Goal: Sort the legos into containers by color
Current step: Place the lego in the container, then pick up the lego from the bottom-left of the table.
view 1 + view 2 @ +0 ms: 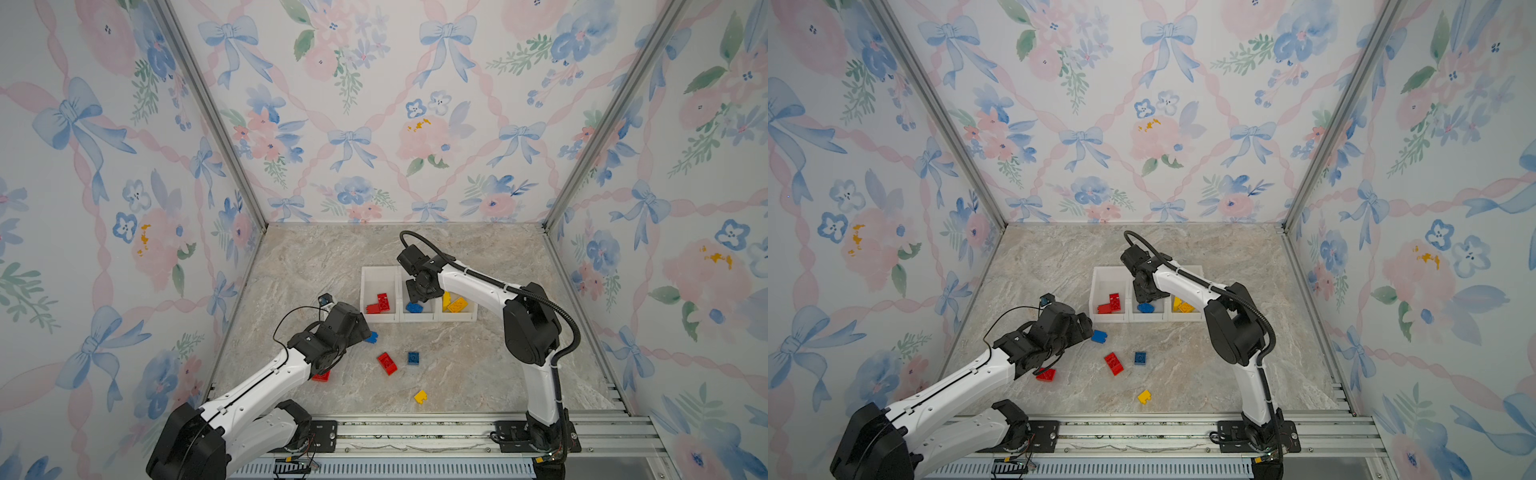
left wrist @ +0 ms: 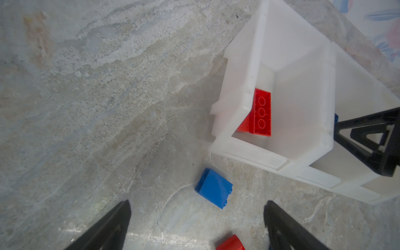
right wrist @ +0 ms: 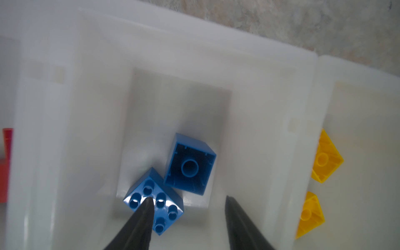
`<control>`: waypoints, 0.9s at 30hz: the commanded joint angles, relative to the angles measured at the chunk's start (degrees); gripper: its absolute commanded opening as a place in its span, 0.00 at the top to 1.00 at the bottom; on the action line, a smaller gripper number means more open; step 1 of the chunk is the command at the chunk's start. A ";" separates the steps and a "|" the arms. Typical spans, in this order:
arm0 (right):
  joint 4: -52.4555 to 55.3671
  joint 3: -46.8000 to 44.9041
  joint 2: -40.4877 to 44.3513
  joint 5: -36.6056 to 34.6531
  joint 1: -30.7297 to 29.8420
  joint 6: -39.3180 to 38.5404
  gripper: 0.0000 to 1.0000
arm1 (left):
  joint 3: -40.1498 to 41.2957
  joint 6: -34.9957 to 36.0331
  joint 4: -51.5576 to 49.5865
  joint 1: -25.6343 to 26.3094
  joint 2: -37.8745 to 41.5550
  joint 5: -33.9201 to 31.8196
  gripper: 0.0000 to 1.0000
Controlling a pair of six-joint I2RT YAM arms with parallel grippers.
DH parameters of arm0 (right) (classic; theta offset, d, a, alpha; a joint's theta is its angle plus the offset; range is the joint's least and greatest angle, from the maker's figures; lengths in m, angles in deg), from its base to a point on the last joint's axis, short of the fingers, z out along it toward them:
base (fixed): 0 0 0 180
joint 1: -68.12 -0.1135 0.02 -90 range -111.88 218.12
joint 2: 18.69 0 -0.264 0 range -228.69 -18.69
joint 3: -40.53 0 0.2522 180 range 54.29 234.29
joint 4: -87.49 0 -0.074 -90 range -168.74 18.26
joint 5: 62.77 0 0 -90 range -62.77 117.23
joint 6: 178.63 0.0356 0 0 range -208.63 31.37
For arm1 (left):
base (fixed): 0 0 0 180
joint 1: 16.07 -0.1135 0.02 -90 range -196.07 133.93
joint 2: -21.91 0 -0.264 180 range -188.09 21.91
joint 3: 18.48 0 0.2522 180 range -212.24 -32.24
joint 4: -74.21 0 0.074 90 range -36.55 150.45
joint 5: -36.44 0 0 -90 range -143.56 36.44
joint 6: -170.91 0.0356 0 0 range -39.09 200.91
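Right gripper hangs parted and empty over the middle bin, home to two blue bricks; left gripper, spread wide, lines up a loose blue brick mid-table.

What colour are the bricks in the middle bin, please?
Blue bricks, clearest in the right wrist view.

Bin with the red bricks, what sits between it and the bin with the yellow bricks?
The middle bin, holding two blue bricks, with the right hand open above them. The right wrist view shows it best.
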 commanded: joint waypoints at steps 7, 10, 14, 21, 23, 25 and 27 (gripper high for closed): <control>2.23 -1.92 8.27 0.95 -0.75 0.87 0.37 | -0.94 -7.47 -10.99 -1.70 1.95 -2.48 0.03; 2.70 -3.18 10.47 1.83 -1.07 0.98 0.33 | -1.18 -10.14 -14.39 -2.11 2.57 -1.88 0.04; 3.69 -4.34 13.04 3.67 -1.48 0.73 0.26 | 0.35 -13.09 -16.77 -2.70 4.54 0.10 0.06; 4.89 -6.67 16.33 6.05 -1.75 0.51 0.19 | 3.50 -16.36 -21.33 -3.96 7.32 2.73 0.11; 4.98 -7.38 16.92 6.53 -1.88 0.61 0.19 | 4.57 -16.78 -22.04 -4.54 7.64 3.83 0.12; 4.99 -8.08 17.45 7.01 -1.87 0.80 0.17 | 5.61 -17.28 -22.59 -5.18 7.68 5.25 0.13; 5.10 -8.64 17.94 7.42 -1.90 1.02 0.16 | 6.35 -17.57 -23.03 -5.71 7.63 6.61 0.14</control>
